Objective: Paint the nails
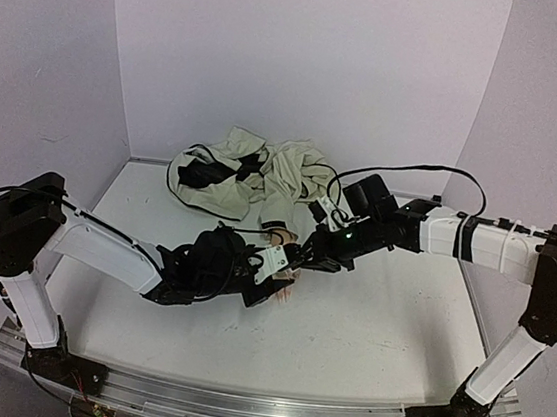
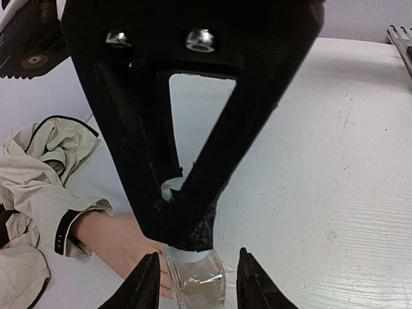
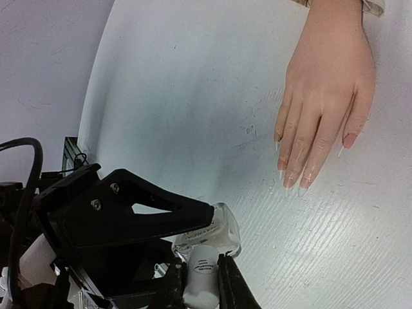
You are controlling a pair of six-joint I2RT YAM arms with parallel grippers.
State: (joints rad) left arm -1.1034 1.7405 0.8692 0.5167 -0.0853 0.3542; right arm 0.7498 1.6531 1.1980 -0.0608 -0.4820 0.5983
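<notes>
Five nails (image 3: 299, 188) tip one pale peach mannequin hand (image 3: 328, 84) lying palm down. Its long axis and digits point toward the fingers (image 3: 226, 290) of the right gripper (image 3: 201, 293), ahead of them. The nails are long, glossy and clear, the thumb's pinkish. That gripper clamps the white cap (image 3: 203, 270) of one clear bottle (image 3: 219, 226). The left gripper (image 2: 196, 283) flanks the glass; whether it touches is unclear.

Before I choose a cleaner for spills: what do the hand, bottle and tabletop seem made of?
Hand: probably moulded plastic or silicone, skin-toned with soft sheen. Bottle: clear glass or plastic, see-through; white cap looks plastic. Tabletop: white-painted board, faint grain lines.
</notes>
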